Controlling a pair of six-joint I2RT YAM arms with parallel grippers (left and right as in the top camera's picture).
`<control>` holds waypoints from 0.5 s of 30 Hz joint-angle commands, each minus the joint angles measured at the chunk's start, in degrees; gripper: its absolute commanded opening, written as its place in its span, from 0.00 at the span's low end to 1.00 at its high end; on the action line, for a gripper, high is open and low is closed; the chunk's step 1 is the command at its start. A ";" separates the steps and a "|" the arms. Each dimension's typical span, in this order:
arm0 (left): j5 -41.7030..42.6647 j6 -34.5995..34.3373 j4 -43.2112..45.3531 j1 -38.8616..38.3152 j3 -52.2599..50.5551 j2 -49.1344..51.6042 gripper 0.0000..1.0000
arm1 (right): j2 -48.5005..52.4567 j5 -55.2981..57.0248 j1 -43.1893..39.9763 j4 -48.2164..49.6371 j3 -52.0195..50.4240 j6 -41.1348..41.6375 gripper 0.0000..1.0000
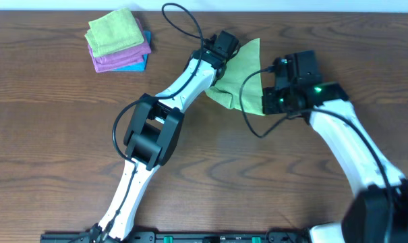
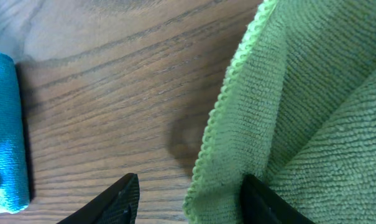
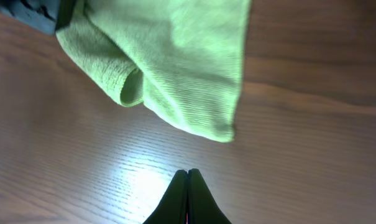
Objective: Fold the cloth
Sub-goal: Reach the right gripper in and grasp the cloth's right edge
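From above, the cloth lies rumpled on the worktop, between the two arms and well apart from the stack at the far left. The left tool sits at its upper left edge and the right tool just beside its right side. Neither grip can be judged from this view.

At the left wrist, the hemmed edge of the cloth runs down between the fingers, which stand about half open, with bare wood on one side. The far finger seems to meet the fabric where two layers overlap. Closing here could pinch one layer only, or a bunch, and the fold would come out skewed. A blue cloth shows at the frame's left edge, clear of the fingers.

At the right wrist, the right tool is closed tight with nothing in it. The cloth is ahead, its near corner apart from the tips. My guess is a missed grasp. If the arm moves off like this, that side stays put while the left side drags.
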 commanded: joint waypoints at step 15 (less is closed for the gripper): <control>5.86 -2.86 -1.49 0.04 1.07 -0.66 0.55 | 13.94 -6.95 -0.31 10.43 0.00 -2.86 0.02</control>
